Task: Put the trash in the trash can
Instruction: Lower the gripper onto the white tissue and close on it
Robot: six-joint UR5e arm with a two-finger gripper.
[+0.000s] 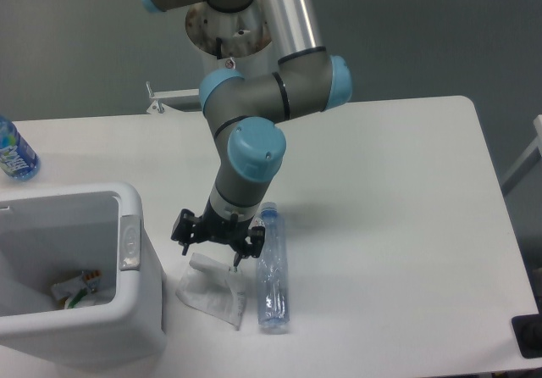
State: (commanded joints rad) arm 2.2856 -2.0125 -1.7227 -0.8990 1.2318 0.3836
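Note:
A crumpled white paper wrapper lies flat on the table just right of the trash can. A flattened clear plastic bottle lies lengthwise beside it on the right. My gripper hangs pointing down over the wrapper's upper edge, left of the bottle; its black fingers are spread and hold nothing, and the tips are well above the paper. The trash can, a white bin with a grey oval button on its rim, stands at the front left. A crumpled scrap with green and orange marks lies inside it.
An upright bottle with a blue label stands at the table's far left edge. The arm's elbow and base rise behind the gripper. A black object sits at the front right corner.

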